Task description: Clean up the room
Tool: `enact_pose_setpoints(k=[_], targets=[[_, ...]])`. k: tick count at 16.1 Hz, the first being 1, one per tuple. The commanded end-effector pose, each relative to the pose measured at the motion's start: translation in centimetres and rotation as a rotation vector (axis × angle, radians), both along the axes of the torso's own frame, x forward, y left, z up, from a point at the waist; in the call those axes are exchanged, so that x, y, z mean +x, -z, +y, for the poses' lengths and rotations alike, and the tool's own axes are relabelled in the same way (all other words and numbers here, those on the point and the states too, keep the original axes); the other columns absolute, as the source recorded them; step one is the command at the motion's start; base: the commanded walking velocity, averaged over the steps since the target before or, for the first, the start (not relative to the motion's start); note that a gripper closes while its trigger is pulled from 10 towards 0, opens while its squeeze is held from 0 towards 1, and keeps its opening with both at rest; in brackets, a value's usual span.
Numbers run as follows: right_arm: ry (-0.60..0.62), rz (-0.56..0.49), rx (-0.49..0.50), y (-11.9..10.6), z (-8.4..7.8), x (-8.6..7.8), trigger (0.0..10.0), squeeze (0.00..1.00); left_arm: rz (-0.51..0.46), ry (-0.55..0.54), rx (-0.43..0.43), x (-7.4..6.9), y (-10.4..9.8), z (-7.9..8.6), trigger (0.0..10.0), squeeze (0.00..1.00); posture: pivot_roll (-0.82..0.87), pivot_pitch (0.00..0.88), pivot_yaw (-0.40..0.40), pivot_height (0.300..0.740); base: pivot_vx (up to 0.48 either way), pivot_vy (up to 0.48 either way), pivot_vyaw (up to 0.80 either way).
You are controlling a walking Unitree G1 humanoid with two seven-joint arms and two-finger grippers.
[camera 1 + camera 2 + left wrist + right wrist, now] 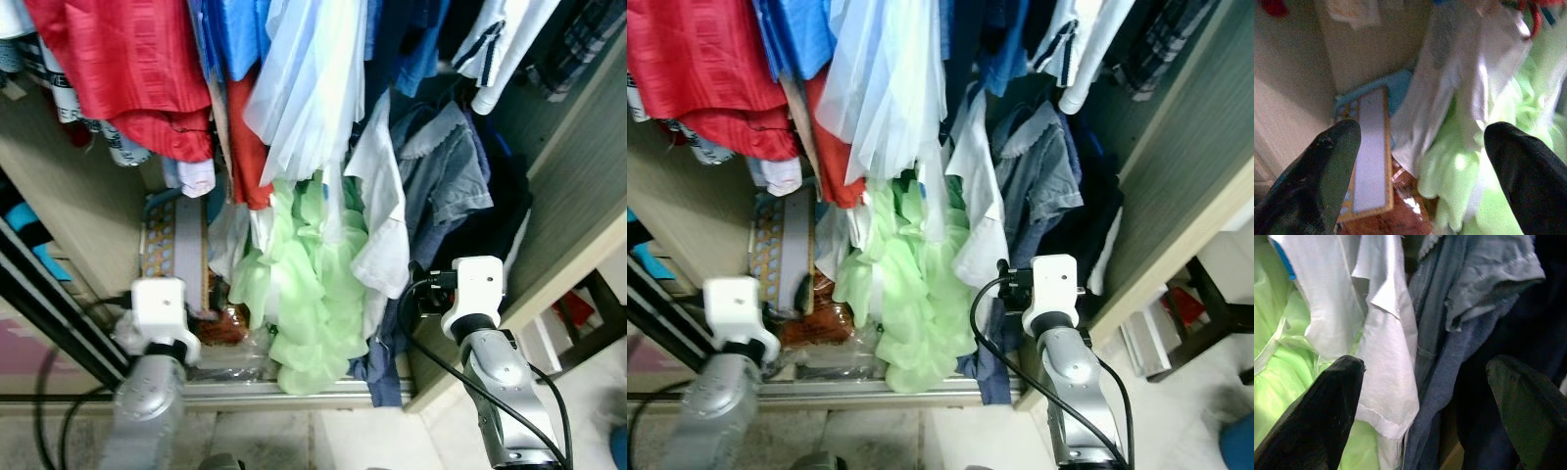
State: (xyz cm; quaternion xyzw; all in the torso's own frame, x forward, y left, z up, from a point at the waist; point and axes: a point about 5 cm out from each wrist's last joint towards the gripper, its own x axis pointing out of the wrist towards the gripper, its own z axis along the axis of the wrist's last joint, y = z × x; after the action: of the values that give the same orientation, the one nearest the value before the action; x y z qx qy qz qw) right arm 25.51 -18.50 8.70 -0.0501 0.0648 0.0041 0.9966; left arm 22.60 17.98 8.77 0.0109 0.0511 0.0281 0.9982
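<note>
Clothes crowd the open wardrobe (578,196) before me: a red shirt (118,69) far left, a green dress (304,284) hanging at centre, a white shirt (387,225) and grey shirt (451,166) to its right. My left gripper (1420,147) faces the framed board and white cloth, fingers apart and empty; my right gripper (1422,382) faces the white shirt, fingers likewise apart.

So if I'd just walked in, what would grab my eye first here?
Probably the pale green garment hanging low in the middle of the crammed wardrobe, with the red garment bright at upper left. Both arms reach toward the clothes, the left hand and right hand open and holding nothing.
</note>
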Motion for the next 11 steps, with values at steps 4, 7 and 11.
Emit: enact_pose_setpoints(k=[4, 7, 11], targets=[[-0.100, -0.069, -0.048, -1.1, 1.1, -1.1, 10.0, 0.00, -0.003, -0.047, -0.019, -1.6, 0.0, 0.7, 10.0, 0.00, 0.03, 0.000, -0.053, 0.740, 0.000, 0.000, 0.00], [-0.130, -0.055, -0.028, -1.0, 2.0, -0.3, 10.0, 0.00, 0.025, -0.075, -0.101, -1.1, 0.4, 0.2, 10.0, 0.00, 0.03, 0.000, -0.083, 0.740, 0.000, 0.000, 0.80], [-0.134, -0.079, -0.046, -1.6, 1.8, 0.2, 10.0, 0.00, 0.013, -0.031, -0.020, -1.0, 0.1, 0.0, 10.0, 0.00, 0.02, 0.000, -0.081, 0.740, 0.000, 0.000, 0.80]])
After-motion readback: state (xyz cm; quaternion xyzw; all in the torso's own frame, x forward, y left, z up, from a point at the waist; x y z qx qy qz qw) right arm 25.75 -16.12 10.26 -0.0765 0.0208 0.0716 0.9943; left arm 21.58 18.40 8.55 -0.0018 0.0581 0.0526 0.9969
